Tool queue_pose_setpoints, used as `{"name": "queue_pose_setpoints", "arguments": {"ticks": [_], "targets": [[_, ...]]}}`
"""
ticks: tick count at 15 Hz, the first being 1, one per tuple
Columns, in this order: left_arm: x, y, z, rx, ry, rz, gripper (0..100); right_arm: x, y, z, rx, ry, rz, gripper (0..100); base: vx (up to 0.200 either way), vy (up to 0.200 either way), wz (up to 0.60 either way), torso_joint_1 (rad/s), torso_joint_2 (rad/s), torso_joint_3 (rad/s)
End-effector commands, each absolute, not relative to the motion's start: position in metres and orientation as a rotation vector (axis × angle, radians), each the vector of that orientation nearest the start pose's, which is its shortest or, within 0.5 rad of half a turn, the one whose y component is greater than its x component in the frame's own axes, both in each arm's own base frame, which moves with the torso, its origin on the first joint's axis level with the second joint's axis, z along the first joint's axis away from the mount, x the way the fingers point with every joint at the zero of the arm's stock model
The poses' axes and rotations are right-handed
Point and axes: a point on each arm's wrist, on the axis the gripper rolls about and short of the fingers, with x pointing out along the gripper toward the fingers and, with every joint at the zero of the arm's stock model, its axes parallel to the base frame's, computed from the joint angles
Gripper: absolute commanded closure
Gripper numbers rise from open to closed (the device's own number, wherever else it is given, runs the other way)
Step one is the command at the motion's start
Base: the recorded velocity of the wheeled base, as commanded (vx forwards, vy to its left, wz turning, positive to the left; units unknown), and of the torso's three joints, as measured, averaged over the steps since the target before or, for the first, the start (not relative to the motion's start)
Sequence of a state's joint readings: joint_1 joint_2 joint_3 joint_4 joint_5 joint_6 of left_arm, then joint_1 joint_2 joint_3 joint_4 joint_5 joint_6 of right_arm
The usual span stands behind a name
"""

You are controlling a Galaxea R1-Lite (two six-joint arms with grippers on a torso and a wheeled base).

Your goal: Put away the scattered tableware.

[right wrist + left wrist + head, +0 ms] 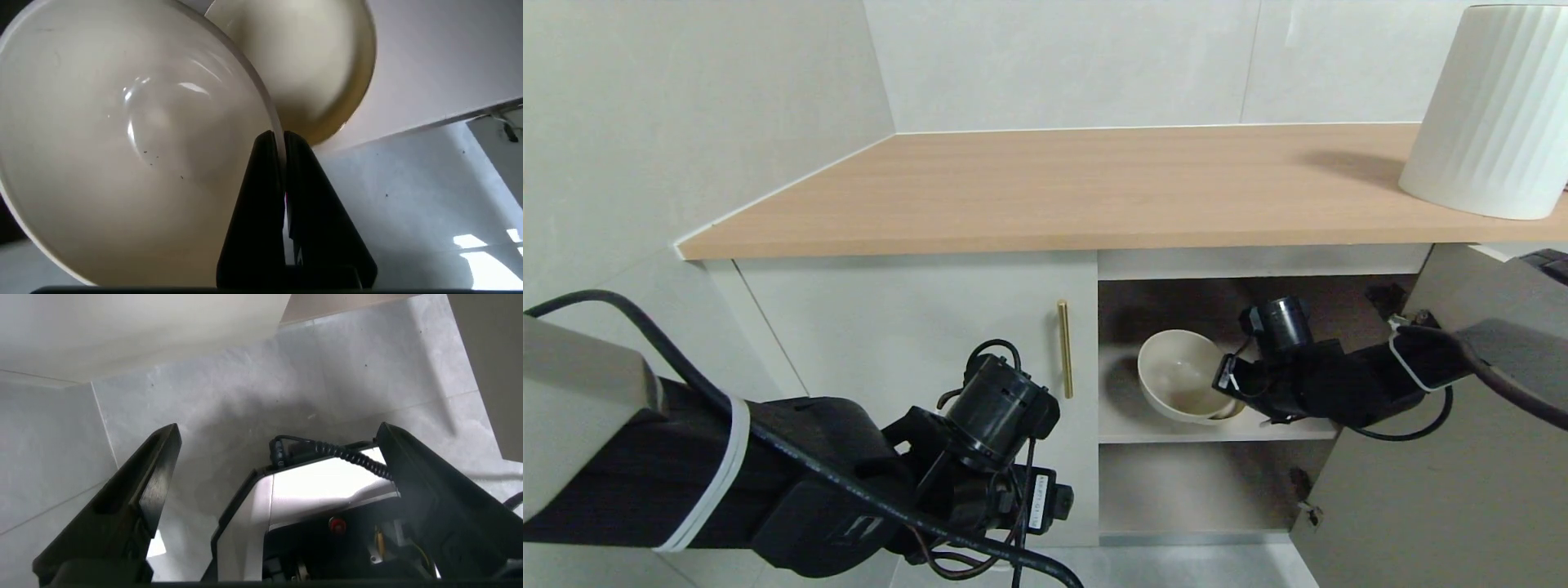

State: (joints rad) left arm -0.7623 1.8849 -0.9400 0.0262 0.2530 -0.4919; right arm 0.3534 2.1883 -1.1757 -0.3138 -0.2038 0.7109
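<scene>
right wrist view: my right claw clamps the round cream ceramic bowl by its rim, tilted over a shallow cream dish on the cabinet shelf, likely for stacking; left claw apart.

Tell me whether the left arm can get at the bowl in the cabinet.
Probably not. The right tool is clamped on the rim of the bowl on the shelf, its arm crossing the open side, while the left tool hangs open, low before the closed door.
</scene>
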Motion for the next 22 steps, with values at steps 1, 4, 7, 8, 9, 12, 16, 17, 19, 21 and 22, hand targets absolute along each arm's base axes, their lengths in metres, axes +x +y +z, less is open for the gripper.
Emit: {"name": "queue_pose_setpoints", "arguments": {"ticks": [1,4,7,8,9,12,16,17,19,21,22], "targets": [[0.231,-0.213,0.104,0.023,0.934,-0.243,0,0.394,0.132,0.063,0.5,0.681,-0.133,100,0.0,0.0,0.0,0.0,0.0,0.0],[0.231,-0.213,0.104,0.023,0.934,-0.243,0,0.404,0.128,0.056,0.508,0.662,-0.184,100,0.0,0.0,0.0,0.0,0.0,0.0],[0.231,-0.213,0.104,0.023,0.934,-0.243,0,0.41,0.124,0.053,0.511,0.655,-0.204,100,0.0,0.0,0.0,0.0,0.0,0.0],[0.231,-0.213,0.104,0.023,0.934,-0.243,0,0.411,0.123,0.051,0.512,0.653,-0.214,100,0.0,0.0,0.0,0.0,0.0,0.0],[0.231,-0.213,0.104,0.023,0.934,-0.243,0,0.413,0.119,0.05,0.512,0.645,-0.235,100,0.0,0.0,0.0,0.0,0.0,0.0],[0.231,-0.213,0.104,0.023,0.934,-0.243,0,0.417,0.119,0.045,0.501,0.638,-0.264,100,0.0,0.0,0.0,0.0,0.0,0.0],[0.231,-0.213,0.104,0.023,0.934,-0.243,0,0.417,0.118,0.044,0.497,0.639,-0.269,100,0.0,0.0,0.0,0.0,0.0,0.0],[0.231,-0.213,0.104,0.023,0.934,-0.243,0,0.417,0.118,0.043,0.494,0.637,-0.276,100,0.0,0.0,0.0,0.0,0.0,0.0],[0.231,-0.213,0.104,0.023,0.934,-0.243,0,0.417,0.118,0.043,0.492,0.634,-0.281,100,0.0,0.0,0.0,0.0,0.0,0.0],[0.231,-0.213,0.104,0.023,0.934,-0.243,0,0.417,0.118,0.043,0.49,0.634,-0.281,100,0.0,0.0,0.0,0.0,0.0,0.0],[0.231,-0.213,0.104,0.023,0.934,-0.243,0,0.417,0.118,0.043,0.49,0.634,-0.281,100,0.0,0.0,0.0,0.0,0.0,0.0]]}}
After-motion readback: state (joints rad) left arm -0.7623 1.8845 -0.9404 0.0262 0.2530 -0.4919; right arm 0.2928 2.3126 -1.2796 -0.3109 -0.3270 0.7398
